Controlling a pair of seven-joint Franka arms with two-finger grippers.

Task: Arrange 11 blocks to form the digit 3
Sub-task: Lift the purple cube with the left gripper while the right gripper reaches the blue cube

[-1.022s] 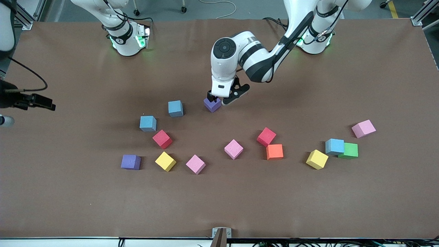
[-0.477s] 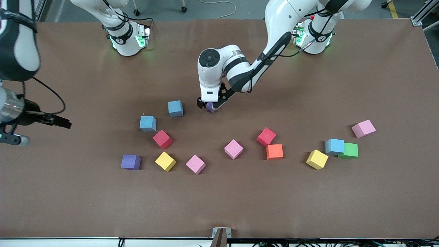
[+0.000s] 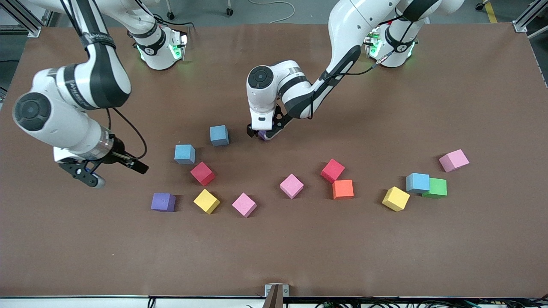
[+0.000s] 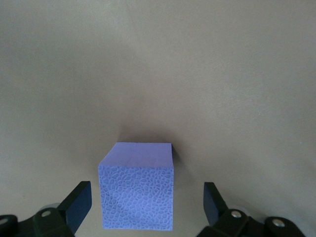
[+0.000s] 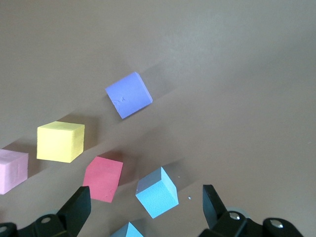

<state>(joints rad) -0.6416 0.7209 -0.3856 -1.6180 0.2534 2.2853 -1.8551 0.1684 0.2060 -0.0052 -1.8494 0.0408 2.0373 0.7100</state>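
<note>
Since ~1 s ago: the left pincer [image 3: 261, 132] has dropped from beside and above the purple block [image 4: 137, 190] to straddle it, low on the worktop [image 3: 274, 256]. Its jaws are wide apart, with a gap showing each side of the block in the left wrist view, so no clamp yet. The block hasn't shifted.

The right arm has swung in from the table edge. The right pincer [image 3: 115, 173] is also spread and empty, over bare worktop at approx 10 o'clock of the 2nd purple block [image 3: 163, 202].

Meaning: looks like the 1st pick is about to happen, w/ squeezing the next step. No digit 3 is started. The blocks lie scattered, most at 6 o'clock of the straddled one, i.e. nearer the front cam. A blue block [image 3: 218, 135] sits beside it toward the right arm's end.

Materials: matte foam cubes w/ square edges and a fine pebbled face, so prob. soft and grippy. The worktop is a flat brown sheet w/ faint creases.
</note>
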